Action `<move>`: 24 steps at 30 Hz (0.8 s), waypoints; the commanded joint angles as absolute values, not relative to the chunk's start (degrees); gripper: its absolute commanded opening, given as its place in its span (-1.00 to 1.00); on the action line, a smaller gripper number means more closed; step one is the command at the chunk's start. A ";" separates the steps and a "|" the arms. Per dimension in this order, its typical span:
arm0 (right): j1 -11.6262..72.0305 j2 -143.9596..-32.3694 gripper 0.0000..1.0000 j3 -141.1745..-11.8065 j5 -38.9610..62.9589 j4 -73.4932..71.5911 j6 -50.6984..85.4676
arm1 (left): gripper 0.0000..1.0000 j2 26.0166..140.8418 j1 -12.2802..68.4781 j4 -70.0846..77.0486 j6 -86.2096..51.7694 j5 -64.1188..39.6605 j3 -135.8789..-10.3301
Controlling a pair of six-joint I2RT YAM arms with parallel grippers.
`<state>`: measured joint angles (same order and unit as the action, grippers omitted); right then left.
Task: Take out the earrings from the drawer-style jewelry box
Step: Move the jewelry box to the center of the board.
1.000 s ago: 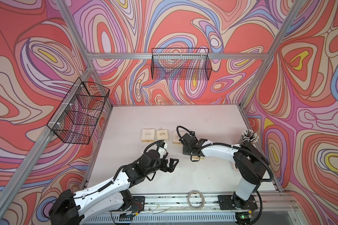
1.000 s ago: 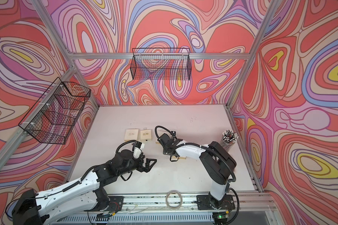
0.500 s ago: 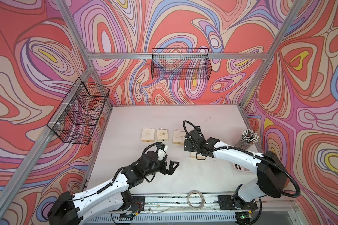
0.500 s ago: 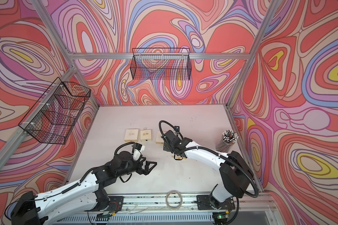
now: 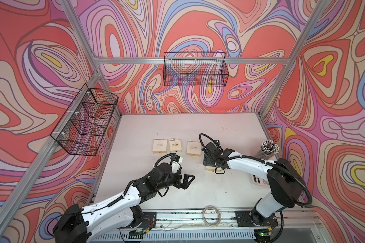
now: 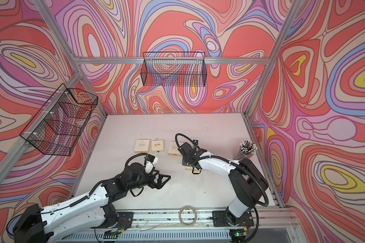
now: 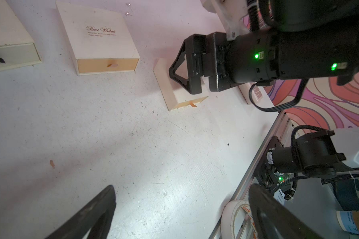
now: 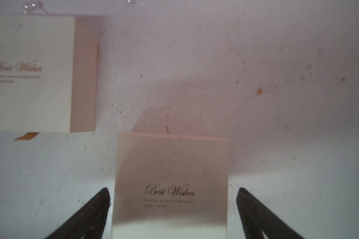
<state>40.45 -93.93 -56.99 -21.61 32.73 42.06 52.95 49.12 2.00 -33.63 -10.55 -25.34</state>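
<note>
Jaws of the right hand (image 8: 172, 191) stand apart, straddling the shut jewelry box (image 8: 171, 180) but not clamped on it; the left hand (image 5: 187, 180), likewise spread and empty, hovers at 8 o'clock of it. Loose earrings (image 5: 173, 139) lie on the counter (image 5: 177, 126) at 12 o'clock of the row's middle box (image 5: 175, 145); any inside are hidden. Best clamp the sleeve's sides lightly, so the drawer slides, then pull its ribbon tab (image 7: 193, 105) straight.
</note>
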 commanded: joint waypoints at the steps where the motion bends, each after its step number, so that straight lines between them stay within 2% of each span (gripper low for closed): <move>1: 39.99 -95.87 0.96 -57.87 -21.49 32.59 43.66 | 1.00 51.84 48.87 2.50 -33.94 -10.32 -24.52; 24: 37.63 -99.48 0.96 -55.43 -17.83 28.23 43.79 | 1.00 53.00 48.78 2.88 -33.98 -10.42 -24.77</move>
<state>38.33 -96.68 -57.08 -20.40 29.12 43.11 52.69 49.10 2.00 -33.67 -10.50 -25.34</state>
